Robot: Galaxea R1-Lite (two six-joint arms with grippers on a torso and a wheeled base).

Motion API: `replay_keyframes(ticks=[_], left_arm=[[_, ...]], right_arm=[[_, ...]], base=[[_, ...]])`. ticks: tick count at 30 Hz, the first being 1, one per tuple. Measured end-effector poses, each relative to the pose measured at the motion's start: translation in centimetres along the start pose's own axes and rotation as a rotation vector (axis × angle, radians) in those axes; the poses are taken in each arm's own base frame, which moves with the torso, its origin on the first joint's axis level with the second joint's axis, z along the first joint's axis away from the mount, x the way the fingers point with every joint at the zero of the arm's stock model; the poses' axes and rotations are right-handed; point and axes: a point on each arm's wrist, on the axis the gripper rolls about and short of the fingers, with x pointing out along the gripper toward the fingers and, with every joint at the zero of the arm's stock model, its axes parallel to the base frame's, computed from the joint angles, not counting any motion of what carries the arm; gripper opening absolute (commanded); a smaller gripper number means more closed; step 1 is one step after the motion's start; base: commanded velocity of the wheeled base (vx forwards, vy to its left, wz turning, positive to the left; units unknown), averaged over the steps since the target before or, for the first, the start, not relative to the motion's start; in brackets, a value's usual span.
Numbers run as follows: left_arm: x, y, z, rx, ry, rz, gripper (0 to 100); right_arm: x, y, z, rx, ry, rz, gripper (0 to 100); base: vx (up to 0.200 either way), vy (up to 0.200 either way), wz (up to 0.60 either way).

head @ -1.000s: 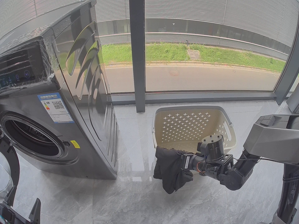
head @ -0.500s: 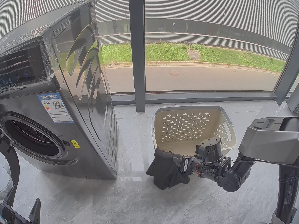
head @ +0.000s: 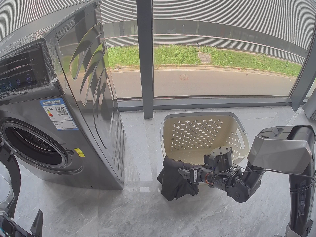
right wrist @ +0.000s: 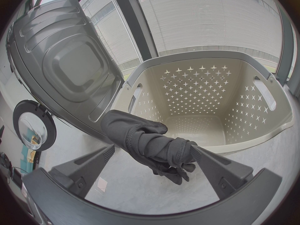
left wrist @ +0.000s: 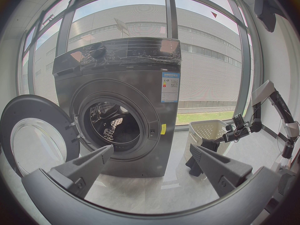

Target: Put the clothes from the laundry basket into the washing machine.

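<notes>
- The right gripper hovers at the 7 o'clock corner of the laundry basket, its jaws now spread wide after clamping the black garment a second ago.
- The arm has dipped slightly. The garment slumps over that corner of the rim, one fold against a fingertip.
- The washing machine stands at 9 o'clock of the head view, its door swung open.
- The left gripper waits at 7 o'clock, spread and empty.
- The hold looks lost, so a fresh grasp probably has to come before any transfer.
</notes>
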Motion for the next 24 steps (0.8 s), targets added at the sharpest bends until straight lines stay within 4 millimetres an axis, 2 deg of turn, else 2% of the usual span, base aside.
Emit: replay_keyframes(ticks=[7, 8, 18, 24], left_arm=[[0.0, 0.0, 0.0, 0.0, 0.0, 0.0, 100], [0.0, 0.0, 0.0, 0.0, 0.0, 0.0, 100], [0.0, 0.0, 0.0, 0.0, 0.0, 0.0, 100], [0.0, 0.0, 0.0, 0.0, 0.0, 0.0, 100]], right_arm=[[0.8, 0.0, -0.7, -0.027, -0.016, 0.011, 100], [0.9, 0.1, -0.8, -0.028, -0.025, 0.015, 0], [1.2, 0.1, -1.2, -0.032, -0.025, 0.029, 0], [0.7, 0.5, -0.3, -0.031, -0.048, 0.042, 0]], base=[[0.0, 0.0, 0.0], [0.0, 0.0, 0.0], [0.0, 0.0, 0.0], [0.0, 0.0, 0.0]])
